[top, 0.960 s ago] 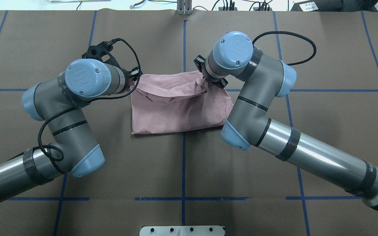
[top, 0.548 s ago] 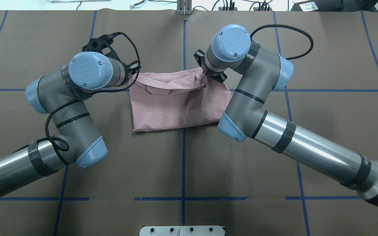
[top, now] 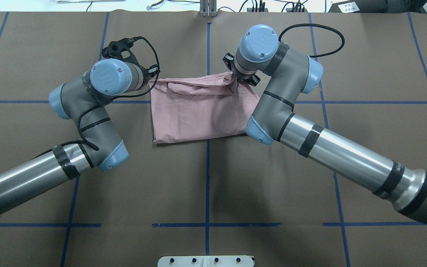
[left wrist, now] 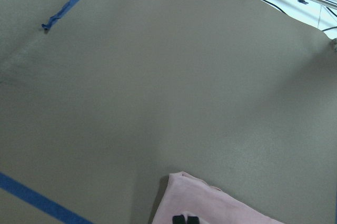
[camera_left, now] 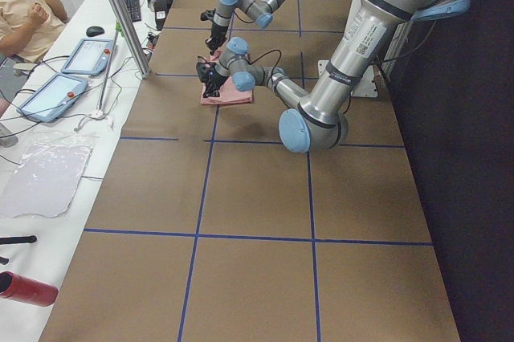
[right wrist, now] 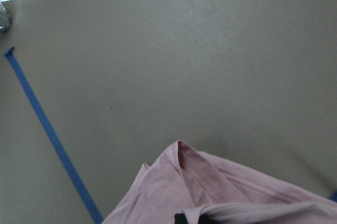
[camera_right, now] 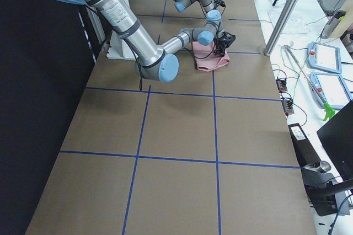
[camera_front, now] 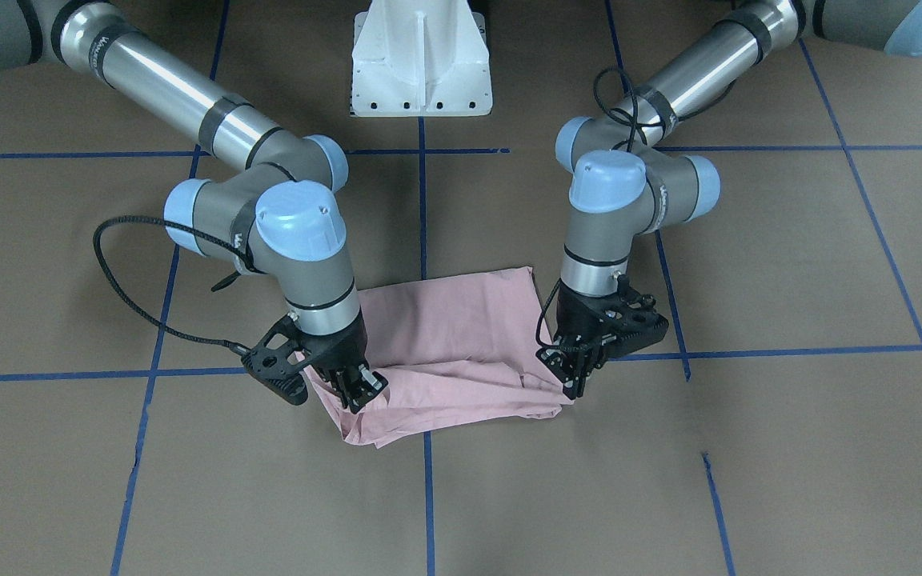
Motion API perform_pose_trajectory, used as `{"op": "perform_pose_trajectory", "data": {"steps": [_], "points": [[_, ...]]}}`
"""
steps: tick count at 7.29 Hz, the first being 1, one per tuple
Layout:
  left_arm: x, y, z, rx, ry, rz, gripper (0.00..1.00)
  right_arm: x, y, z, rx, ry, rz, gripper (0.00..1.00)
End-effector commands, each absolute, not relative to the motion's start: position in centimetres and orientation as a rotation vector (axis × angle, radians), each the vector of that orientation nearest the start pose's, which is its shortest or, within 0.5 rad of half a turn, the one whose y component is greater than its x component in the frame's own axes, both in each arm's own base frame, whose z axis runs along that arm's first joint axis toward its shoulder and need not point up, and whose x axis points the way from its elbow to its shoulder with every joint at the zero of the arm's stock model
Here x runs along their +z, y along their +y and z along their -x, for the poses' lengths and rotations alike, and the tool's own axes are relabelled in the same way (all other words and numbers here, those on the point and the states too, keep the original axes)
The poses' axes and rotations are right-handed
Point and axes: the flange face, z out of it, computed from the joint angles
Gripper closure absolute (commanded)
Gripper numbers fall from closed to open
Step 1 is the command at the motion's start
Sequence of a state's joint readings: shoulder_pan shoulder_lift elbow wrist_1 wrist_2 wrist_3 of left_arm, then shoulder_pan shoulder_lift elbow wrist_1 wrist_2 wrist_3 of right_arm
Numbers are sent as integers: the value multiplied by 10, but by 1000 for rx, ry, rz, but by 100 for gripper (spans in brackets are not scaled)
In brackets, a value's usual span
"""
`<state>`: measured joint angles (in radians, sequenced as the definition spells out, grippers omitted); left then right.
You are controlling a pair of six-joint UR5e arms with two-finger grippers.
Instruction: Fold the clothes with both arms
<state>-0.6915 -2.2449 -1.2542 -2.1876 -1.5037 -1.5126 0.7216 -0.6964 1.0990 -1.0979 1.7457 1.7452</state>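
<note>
The pale pink T-shirt (top: 198, 115) lies folded on the brown table, print hidden; it also shows in the front view (camera_front: 461, 328). My left gripper (top: 152, 81) is shut on the shirt's far left corner; in the front view (camera_front: 577, 386) it pinches the cloth at the table. My right gripper (top: 235, 78) is shut on the far right corner, and it also shows in the front view (camera_front: 361, 390). The upper layer is bunched and wrinkled between them. The left wrist view shows pink cloth (left wrist: 210, 205) at the shut fingertips (left wrist: 185, 219). The right wrist view shows a hemmed fold (right wrist: 210, 182).
Blue tape lines (top: 207, 178) grid the brown table cover. The white pedestal (camera_front: 421, 56) stands at the robot's side. An operator (camera_left: 24, 5) sits by tablets (camera_left: 88, 54) past the table's far edge. A red bottle (camera_left: 28, 288) lies off the table.
Both grippers have moved away from the robot's base, carrying the shirt's upper edge to the far side. The whole shirt has slid a little the same way.
</note>
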Motion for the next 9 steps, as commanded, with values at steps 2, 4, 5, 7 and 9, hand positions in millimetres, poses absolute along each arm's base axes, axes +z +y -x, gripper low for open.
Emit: {"op": "perform_pose_trajectory", "data": {"steps": [2, 4, 5, 7, 9], "points": [[339, -626, -487, -550, 941, -533, 0, 287, -699, 482, 638, -930, -122, 0], [330, -620, -436, -467, 1019, -493, 0, 292, -711, 449, 590, -951, -108, 0], [318, -618, -409, -441, 1060, -489, 0, 279, -685, 446, 565, -996, -119, 0], [325, -610, -316, -318, 1116, -460, 0, 287, -621, 407, 528, -1012, -96, 0], [410, -593, -179, -91, 1041, -489, 0, 337, -601, 309, 455, -1029, -88, 0]]}}
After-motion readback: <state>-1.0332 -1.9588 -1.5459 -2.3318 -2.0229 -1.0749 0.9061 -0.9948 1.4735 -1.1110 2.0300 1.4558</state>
